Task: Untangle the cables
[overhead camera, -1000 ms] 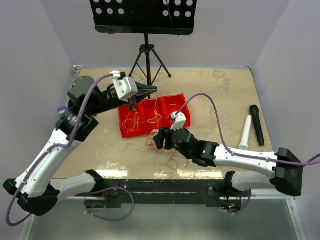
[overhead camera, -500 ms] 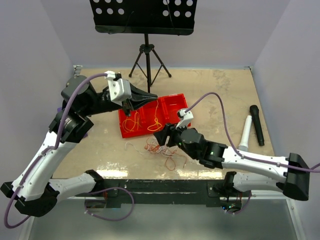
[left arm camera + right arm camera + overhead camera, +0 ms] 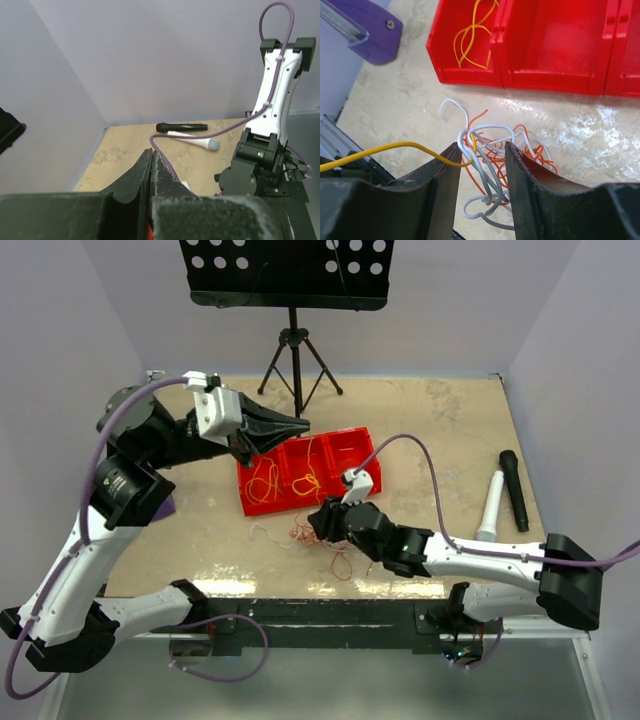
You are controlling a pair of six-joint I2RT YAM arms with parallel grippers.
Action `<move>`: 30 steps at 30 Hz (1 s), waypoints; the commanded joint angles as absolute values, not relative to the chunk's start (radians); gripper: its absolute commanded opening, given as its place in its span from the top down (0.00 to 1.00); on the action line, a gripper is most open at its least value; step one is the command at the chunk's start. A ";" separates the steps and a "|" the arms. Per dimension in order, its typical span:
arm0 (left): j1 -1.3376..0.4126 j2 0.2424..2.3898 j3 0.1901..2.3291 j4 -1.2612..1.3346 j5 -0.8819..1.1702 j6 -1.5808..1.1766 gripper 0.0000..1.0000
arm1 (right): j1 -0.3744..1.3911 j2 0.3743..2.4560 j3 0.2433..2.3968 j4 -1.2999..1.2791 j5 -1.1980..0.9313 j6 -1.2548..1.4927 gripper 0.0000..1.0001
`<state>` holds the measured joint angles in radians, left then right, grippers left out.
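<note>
Shows the cables [image 3: 490, 150] clumped on the table [image 3: 450, 420] just in front of the red tray [image 3: 545, 80], directly below and between the spread jaws of the right gripper [image 3: 482, 149], one yellow strand [image 3: 395, 149] trailing sideways past a finger. Nearer arm: right, with the left gripper [image 3: 151, 160] raised above the tray, jaws pressed together.

The top camera looked down from high behind the near edge on the whole table [image 3: 440, 430]. The left wrist camera faced level toward the black microphone [image 3: 181, 127]. The right wrist camera, close above the cables [image 3: 492, 152], shared the red bins [image 3: 555, 50] with the top view.
</note>
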<state>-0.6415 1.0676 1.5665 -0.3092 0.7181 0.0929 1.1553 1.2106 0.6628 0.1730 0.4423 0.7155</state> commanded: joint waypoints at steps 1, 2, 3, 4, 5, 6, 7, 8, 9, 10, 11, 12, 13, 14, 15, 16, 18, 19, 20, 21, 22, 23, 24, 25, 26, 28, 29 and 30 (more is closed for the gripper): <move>-0.634 1.071 1.699 -0.244 0.674 0.066 1.00 | 1.155 1.233 0.608 0.255 0.414 0.768 0.56; -0.632 1.074 1.722 -0.233 0.648 0.069 1.00 | 1.154 1.239 0.594 0.259 0.410 0.781 0.57; -0.630 1.080 1.745 -0.218 0.622 0.074 1.00 | 1.154 1.246 0.578 0.264 0.407 0.793 0.57; -0.626 1.084 1.767 -0.201 0.580 0.086 1.00 | 1.155 1.249 0.560 0.267 0.403 0.804 0.58; -0.623 1.088 1.788 -0.181 0.543 0.090 1.00 | 1.155 1.249 0.545 0.273 0.400 0.814 0.58; -0.620 1.094 1.811 -0.161 0.502 0.101 1.00 | 1.155 1.249 0.528 0.278 0.396 0.827 0.58; -0.618 1.100 1.833 -0.144 0.456 0.113 1.00 | 1.155 1.247 0.508 0.281 0.391 0.839 0.58; -0.615 1.106 1.854 -0.129 0.412 0.124 1.00 | 1.155 1.246 0.493 0.284 0.388 0.848 0.59; -0.615 1.112 1.873 -0.112 0.361 0.138 1.00 | 1.158 1.246 0.477 0.285 0.385 0.860 0.59; -0.615 1.118 1.888 -0.091 0.310 0.156 1.00 | 1.160 1.244 0.465 0.288 0.384 0.870 0.59; -0.615 1.120 1.894 -0.057 0.258 0.172 1.00 | 1.163 1.244 0.451 0.293 0.380 0.880 0.59; -0.617 1.118 1.894 -0.019 0.200 0.190 1.00 | 1.169 1.246 0.440 0.295 0.380 0.893 0.59; -0.615 1.118 1.893 0.041 0.152 0.210 1.00 | 1.173 1.246 0.431 0.299 0.379 0.899 0.59; -0.615 1.118 1.888 0.084 0.109 0.233 1.00 | 1.180 1.247 0.422 0.304 0.376 0.905 0.59; -0.615 1.120 1.888 0.122 0.069 0.256 1.00 | 1.183 1.249 0.417 0.307 0.377 0.913 0.59; -0.615 1.118 1.885 0.167 0.030 0.267 1.00 | 1.186 1.252 0.413 0.308 0.377 0.920 0.60; -0.615 1.118 1.885 0.228 -0.024 0.300 1.00 | 1.192 1.256 0.403 0.314 0.377 0.930 0.62; -0.615 1.118 1.885 0.254 -0.035 0.313 1.00 | 1.193 1.258 0.402 0.316 0.377 0.933 0.62; -0.615 1.121 1.888 0.265 -0.037 0.321 1.00 | 1.195 1.259 0.400 0.318 0.377 0.934 0.63; -0.615 1.127 1.908 0.241 -0.014 0.322 1.00 | 1.196 1.261 0.399 0.318 0.379 0.936 0.63; -0.615 1.134 1.923 0.174 0.024 0.322 1.00 | 1.198 1.259 0.400 0.316 0.379 0.936 0.64; -0.615 1.135 1.928 0.070 0.076 0.305 1.00 | 1.198 1.255 0.402 0.314 0.382 0.936 0.64; -0.617 1.138 1.919 -0.068 0.192 0.290 0.97 | 1.200 1.250 0.402 0.313 0.383 0.934 0.66; -0.615 1.134 1.884 -0.175 0.277 0.301 0.92 | 1.200 1.246 0.403 0.313 0.385 0.934 0.66; -0.615 1.112 1.797 -0.233 0.363 0.293 0.79 | 1.200 1.241 0.405 0.311 0.387 0.928 0.67; -0.618 1.057 1.587 -0.326 0.498 0.342 0.62 | 1.201 1.233 0.413 0.308 0.394 0.922 0.69; -0.617 1.024 1.463 -0.342 0.523 0.363 0.53 | 1.203 1.232 0.417 0.302 0.399 0.913 0.72; -0.618 1.000 1.372 -0.359 0.529 0.398 0.49 | 1.204 1.227 0.422 0.295 0.405 0.910 0.75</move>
<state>-0.6212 1.0302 1.6825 -0.0727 0.3096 0.3073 1.1942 1.2556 0.4046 0.2741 0.3756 0.9089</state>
